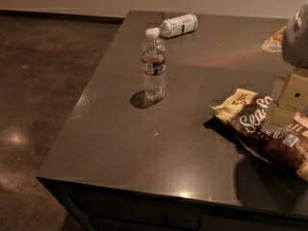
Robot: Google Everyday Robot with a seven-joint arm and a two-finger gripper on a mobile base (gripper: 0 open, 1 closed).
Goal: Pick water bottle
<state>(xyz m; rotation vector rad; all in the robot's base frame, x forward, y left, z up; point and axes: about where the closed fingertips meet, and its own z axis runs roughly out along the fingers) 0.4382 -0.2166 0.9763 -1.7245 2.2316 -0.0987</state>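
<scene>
The water bottle (pixel 154 65) stands upright on the dark grey table (pixel 144 143), left of centre and toward the far side. It is clear and ribbed, with a white cap and a narrow red-white-dark label band. My gripper (pixel 285 102) is at the right edge of the view, low over a chip bag and well to the right of the bottle, apart from it. Its grey arm segment (pixel 297 37) rises above it and is cut off by the frame.
A bottle with a white-and-blue label (pixel 179 25) lies on its side at the far edge, behind the water bottle. A brown chip bag (pixel 260 129) lies under my gripper. The pale-orange piece at far right is part of my arm. The table's left and front edges drop to the floor.
</scene>
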